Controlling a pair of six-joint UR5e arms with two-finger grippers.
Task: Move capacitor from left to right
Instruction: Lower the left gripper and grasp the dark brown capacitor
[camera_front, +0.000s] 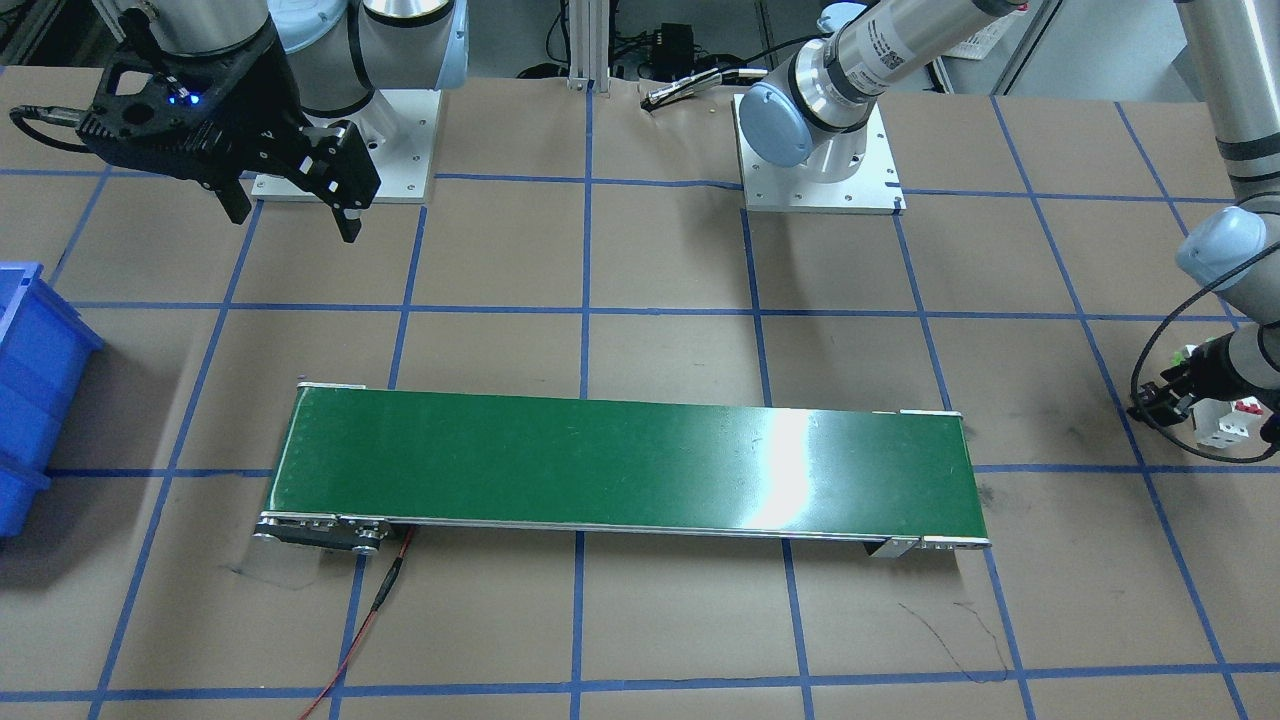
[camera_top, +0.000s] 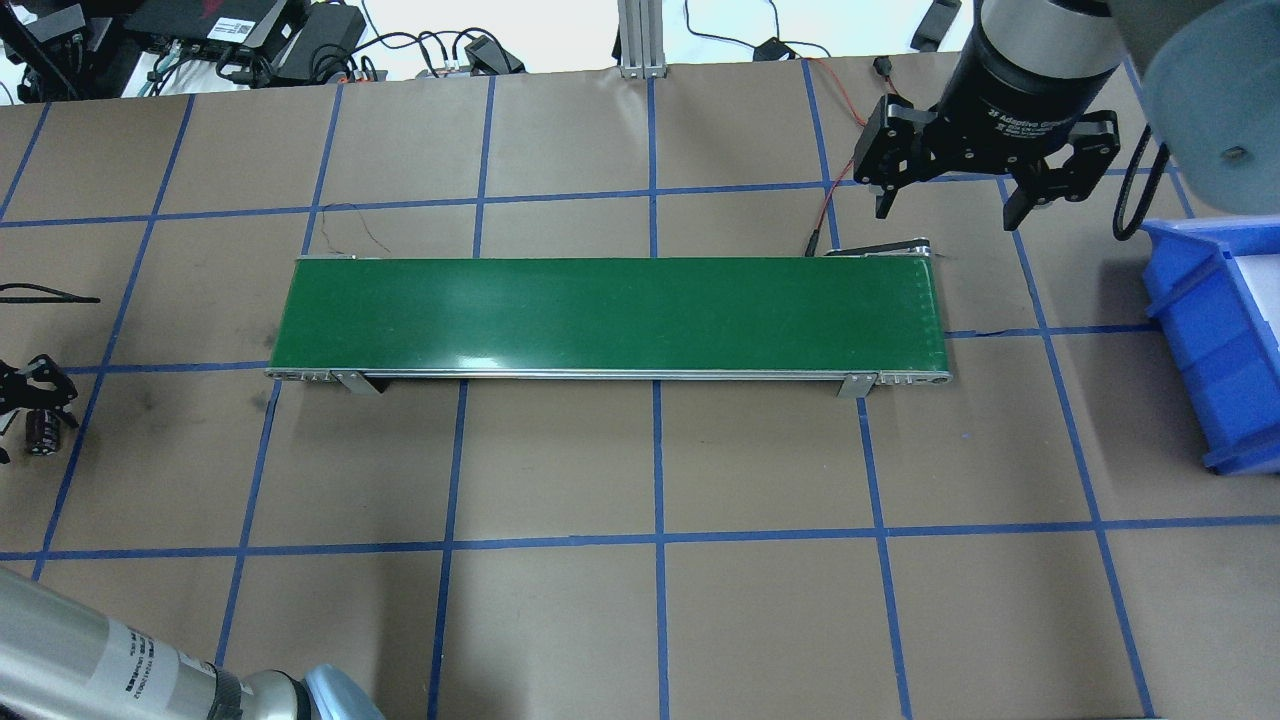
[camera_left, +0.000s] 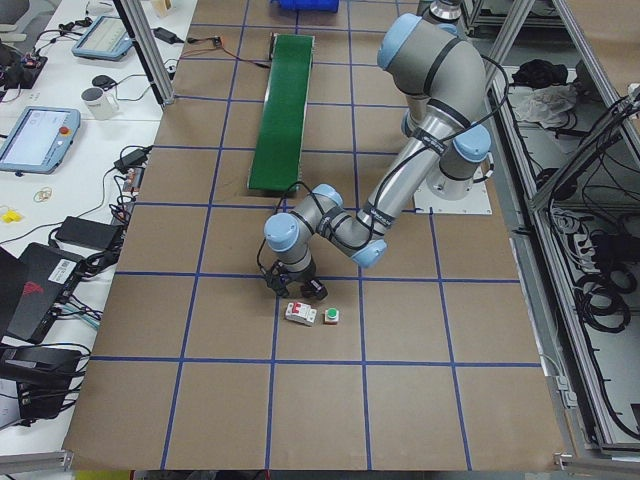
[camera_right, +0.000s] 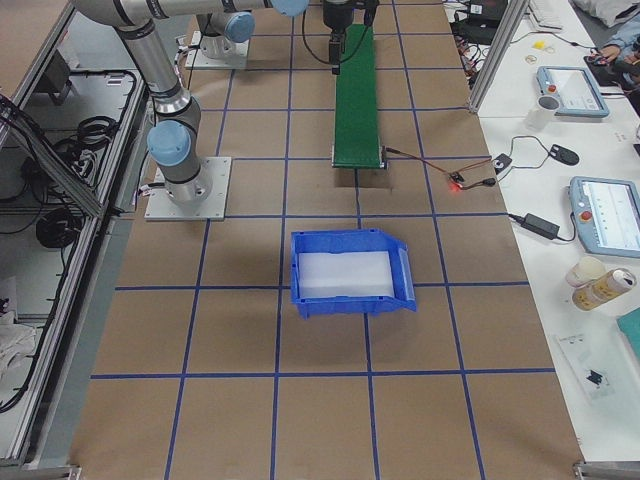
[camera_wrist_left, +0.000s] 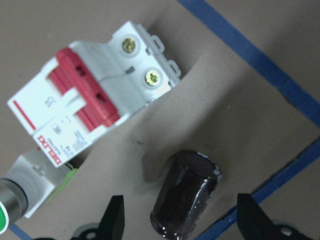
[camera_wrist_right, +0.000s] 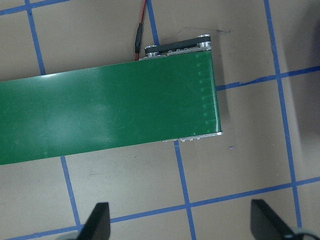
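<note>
A: Where's the capacitor (camera_wrist_left: 185, 195)?

B: On the desk (camera_top: 560, 620), far out at the robot's left end, well apart from the green belt (camera_top: 600, 315). Dark cylinder, seems to lie on its side, though the wrist view is too close to be sure. White breaker (camera_wrist_left: 95, 95) with red switches is near it, not touching. Push-button (camera_left: 332, 316) with the green cap sits just beside the breaker.

A: Left gripper (camera_wrist_left: 182, 222)?

B: Low over the capacitor, jaws spread wide. One of its fingers (camera_wrist_left: 114, 220) shows on each side of the cylinder, with a gap on both sides. No contact that I can see. Nothing is held.

A: So which step?

B: Pre-grasp, I'd judge. The gripper straddles the part, but the pinch is not yet made.

A: Right gripper (camera_top: 948, 210)?

B: Also spread wide and empty. It hovers above the belt's right end, with the blue bin (camera_top: 1190, 320) off to that side.

A: What does the next move call for?

B: Closing across the capacitor's round body, centred, so it doesn't roll or squirt out. Then a straight lift clear of the breaker. After that, probably a carry to the belt's near end, which looks like the route to the right side.

A: Risks?

B: A smooth cylinder under flat pads could pivot. The breaker is near enough that a sideways drift might nudge it.
</note>
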